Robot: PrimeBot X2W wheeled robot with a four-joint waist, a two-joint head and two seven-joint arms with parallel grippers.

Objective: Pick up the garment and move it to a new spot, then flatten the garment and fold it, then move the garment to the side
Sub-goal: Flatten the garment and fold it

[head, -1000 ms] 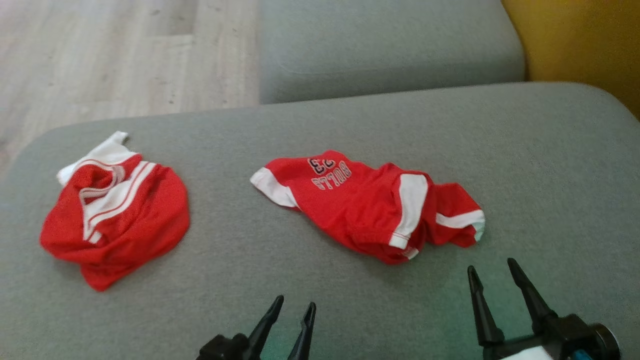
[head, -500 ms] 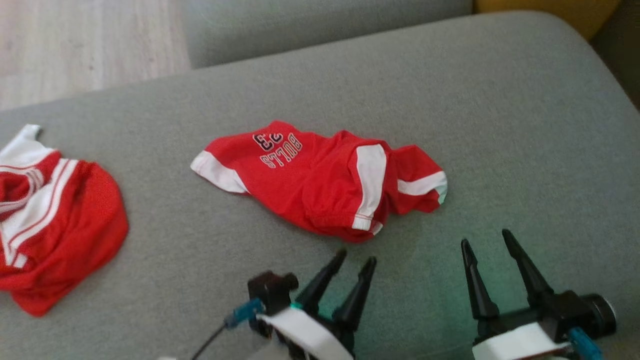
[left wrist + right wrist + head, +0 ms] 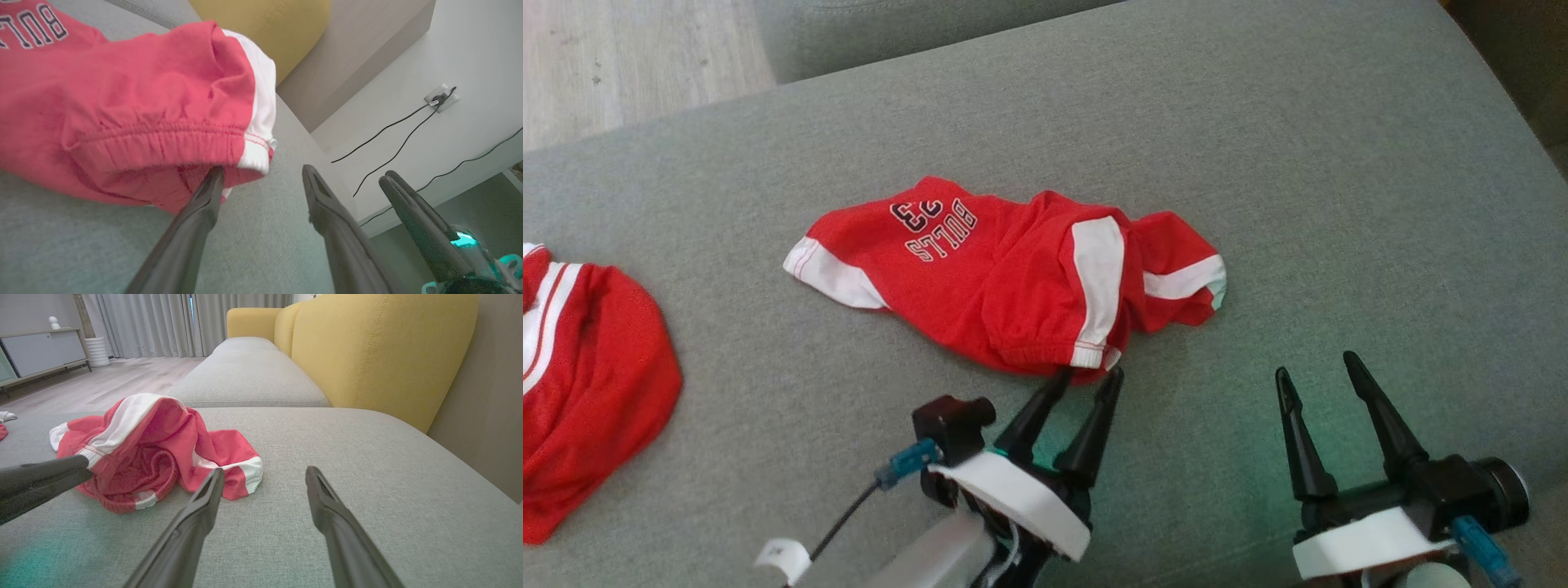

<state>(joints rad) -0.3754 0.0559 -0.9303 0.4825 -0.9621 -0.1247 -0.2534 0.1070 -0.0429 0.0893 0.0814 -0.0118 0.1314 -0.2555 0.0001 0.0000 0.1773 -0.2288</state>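
Note:
A crumpled pair of red shorts (image 3: 1005, 282) with white side stripes and "BULLS 23" lettering lies mid-cushion on the grey sofa seat (image 3: 1258, 147). My left gripper (image 3: 1088, 380) is open, its fingertips at the shorts' near elastic waistband (image 3: 163, 141); one finger (image 3: 204, 196) touches the red hem. My right gripper (image 3: 1319, 376) is open to the right, a short way from the cloth, with nothing between its fingers. In the right wrist view the shorts (image 3: 151, 449) lie to the left of that gripper (image 3: 263, 473).
A second red and white garment (image 3: 580, 384) lies bunched at the left edge of the seat. A yellow backrest (image 3: 380, 347) rises on the far right. Wooden floor (image 3: 621, 57) lies beyond the cushion. A wall socket with black cables (image 3: 439, 98) is on the wall.
The head camera has shifted, moving the scene left. My left gripper has advanced up to the shorts' waistband; the right gripper has crept slightly forward. The shorts lie as before.

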